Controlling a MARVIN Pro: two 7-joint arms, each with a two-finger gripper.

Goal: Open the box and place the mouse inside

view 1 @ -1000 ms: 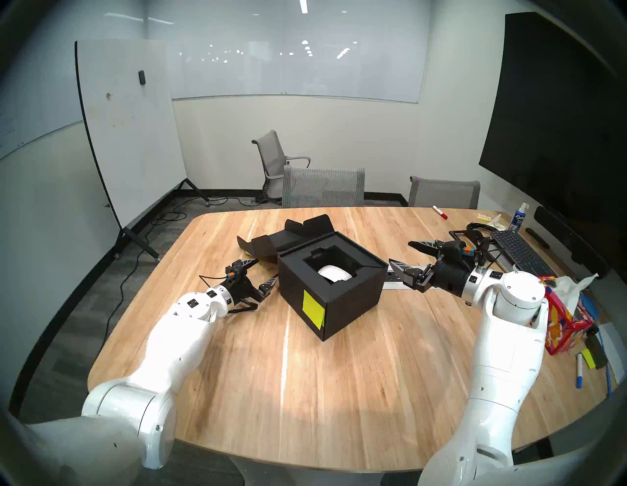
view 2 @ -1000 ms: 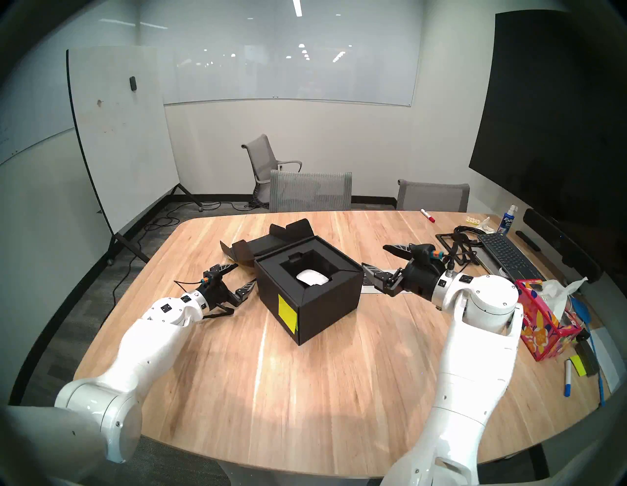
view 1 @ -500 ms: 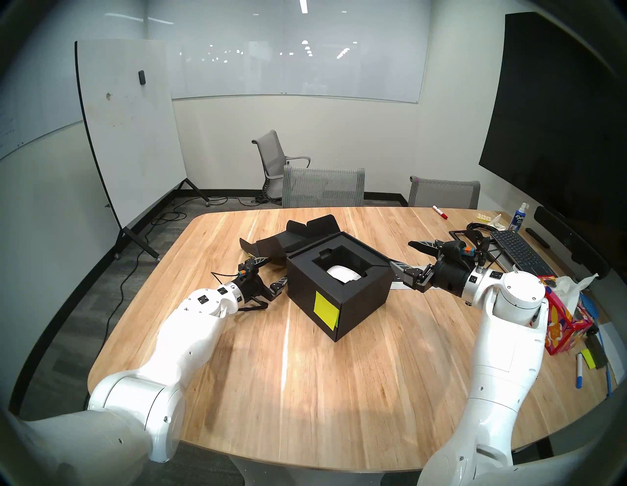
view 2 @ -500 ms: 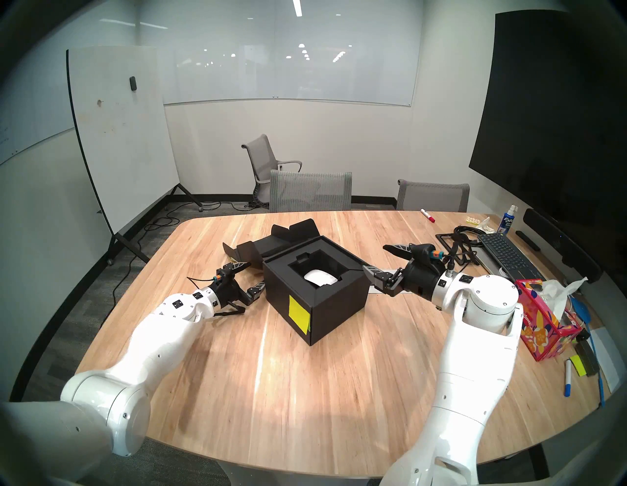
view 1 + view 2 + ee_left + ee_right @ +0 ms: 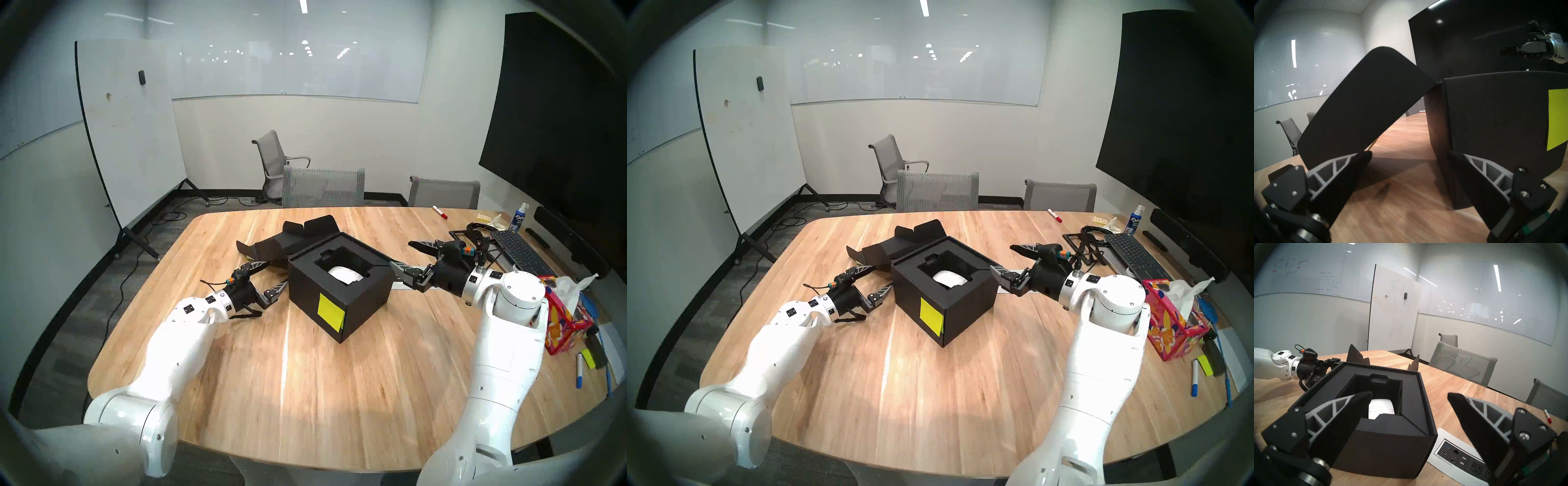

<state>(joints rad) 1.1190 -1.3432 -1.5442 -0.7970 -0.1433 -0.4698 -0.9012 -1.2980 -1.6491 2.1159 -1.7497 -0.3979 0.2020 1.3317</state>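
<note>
Jaws: both spread wide and empty; you hold nothing in the left gripper (image 5: 269,276) or the right gripper (image 5: 402,258).
Box: you have the box (image 5: 339,288) open on the table (image 5: 305,390), its flap lid (image 5: 271,244) thrown back on the far left side and a yellow sticky note (image 5: 329,311) on the near face.
Mouse: the mouse (image 5: 344,274) lies down in the recessed well of the black insert, so by my reading your task is all but done.
Left pose: your forearm lies low over the wood, pointing level at the box's left wall; in the left wrist view one finger (image 5: 1474,169) lies right against that wall and the other (image 5: 1349,162) sits at the lid's lower edge.
Right pose: your gripper hangs higher, tilted slightly down toward the box's right rim, just beside it and apparently not touching, above the table's power outlet panel (image 5: 1463,456).
Risk one: nudge the left arm rightward and you would likely shove the light box across the smooth top, perhaps into your right finger.
Risk two: a finger snagging the flap as you leave could drag or tip the box and jolt the mouse.
Risk three: sweep the right arm back carelessly and it may meet the keyboard (image 5: 519,253) or the tissue box (image 5: 563,325).
</note>
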